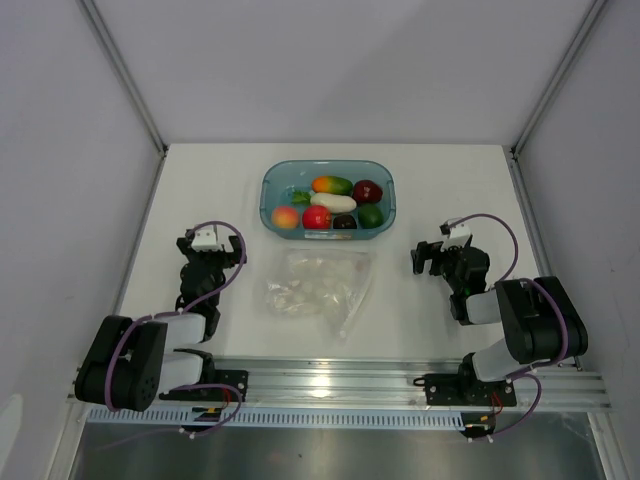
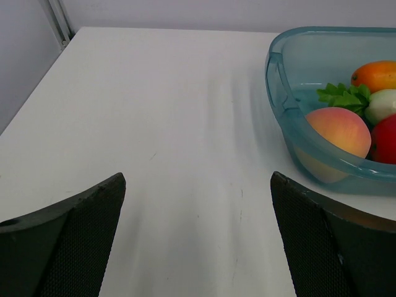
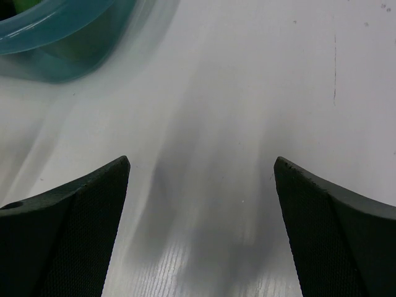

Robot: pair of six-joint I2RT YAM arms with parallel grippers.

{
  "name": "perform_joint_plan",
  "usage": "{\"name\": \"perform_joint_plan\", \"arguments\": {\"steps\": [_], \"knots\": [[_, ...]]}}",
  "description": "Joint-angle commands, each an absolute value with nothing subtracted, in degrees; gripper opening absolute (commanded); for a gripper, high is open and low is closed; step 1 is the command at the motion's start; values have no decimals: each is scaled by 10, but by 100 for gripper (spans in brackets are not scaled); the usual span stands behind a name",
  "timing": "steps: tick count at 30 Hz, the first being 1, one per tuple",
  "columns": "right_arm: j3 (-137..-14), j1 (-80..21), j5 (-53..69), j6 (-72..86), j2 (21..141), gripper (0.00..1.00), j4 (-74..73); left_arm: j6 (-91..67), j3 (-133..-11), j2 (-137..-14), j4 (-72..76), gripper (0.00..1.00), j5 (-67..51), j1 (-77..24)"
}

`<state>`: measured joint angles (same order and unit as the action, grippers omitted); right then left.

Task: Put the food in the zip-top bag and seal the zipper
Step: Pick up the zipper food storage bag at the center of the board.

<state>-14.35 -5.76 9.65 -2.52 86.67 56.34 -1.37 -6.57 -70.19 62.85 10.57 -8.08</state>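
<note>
Teal rounded tub [image 1: 328, 165] | glossy food [image 1: 333, 202] inside | crinkly clear zip-top bag [image 1: 318, 285]

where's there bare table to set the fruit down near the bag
Bare table lies left of the teal tub and right of it, out to the walls. Narrower strips separate the zip-top bag from the left pincer and the right pincer. Crowded: the slim gap between tub and bag.
</note>
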Motion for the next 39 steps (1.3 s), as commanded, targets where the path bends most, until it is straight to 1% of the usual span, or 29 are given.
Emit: {"name": "perform_joint_plan", "arguments": {"steps": [1, 12, 13, 15, 16, 17, 18, 20, 21, 22, 23, 24, 26, 27, 29, 31, 32, 33, 35, 36, 37, 38, 39], "knots": [[-154, -55, 89, -40, 863, 99, 610, 4, -83, -700, 658, 99, 114, -76], [-155, -55, 84, -40, 864, 99, 607, 5, -82, -700, 658, 99, 114, -76], [-156, -59, 58, -31, 862, 99, 611, 5, -83, -700, 659, 99, 114, -76], [-149, -77, -43, -17, 845, 99, 615, 5, -82, -700, 659, 100, 114, -76], [-141, -96, -61, -12, 825, 99, 593, 5, -82, -700, 659, 99, 114, -76], [-140, -110, -80, -20, 774, 99, 575, 5, -83, -700, 659, 99, 114, -76], [-148, -142, -144, -21, 745, 99, 476, 4, -82, -700, 659, 99, 114, -76], [-218, -158, -178, -3, 697, 100, 336, 4, -83, -700, 658, 100, 113, -76], [-241, -163, -194, 10, 670, 99, 243, 4, -83, -700, 659, 99, 113, -76], [-283, -173, -237, 29, 658, 99, 203, 4, -82, -700, 658, 99, 113, -76], [-303, -175, -256, 102, 648, 99, 159, 5, -83, -700, 657, 100, 113, -76], [-322, -174, -265, 133, 623, 99, 66, 4, -83, -700, 657, 99, 113, -76], [-374, -174, -202, 184, 596, 99, 0, 5, -81, -700, 661, 99, 114, -76], [-392, -174, -165, 190, 582, 99, -66, 5, -80, -700, 663, 100, 113, -76], [-435, -173, -82, 200, 544, 99, -122, 15, -74, -698, 669, 99, 89, -83], [-439, -168, -56, 260, 511, 99, -171, 31, -71, -671, 664, 99, 60, -84], [-434, -164, -39, 279, 501, 99, -189, 29, -77, -650, 647, 100, 82, -86], [-432, -164, -37, 293, 493, 99, -211, 26, -84, -623, 561, 99, 90, -90], [-436, -167, -10, 306, 486, 99, -235, 11, -137, -565, 456, 99, 104, -98], [-442, -161, 38, 320, 484, 99, -255, -41, -155, -556, 400, 100, 121, -101], [-446, -160, 48, 337, 483, 99, -266, -70, -176, -550, 267, 100, 140, -105], [-453, -160, 54, 360, 483, 99, -299, -133, -249, -548, 191, 99, 191, -112], [-465, -156, 97, 372, 484, 99, -309, -164, -273, -548, 120, 100, 215, -114]]}}
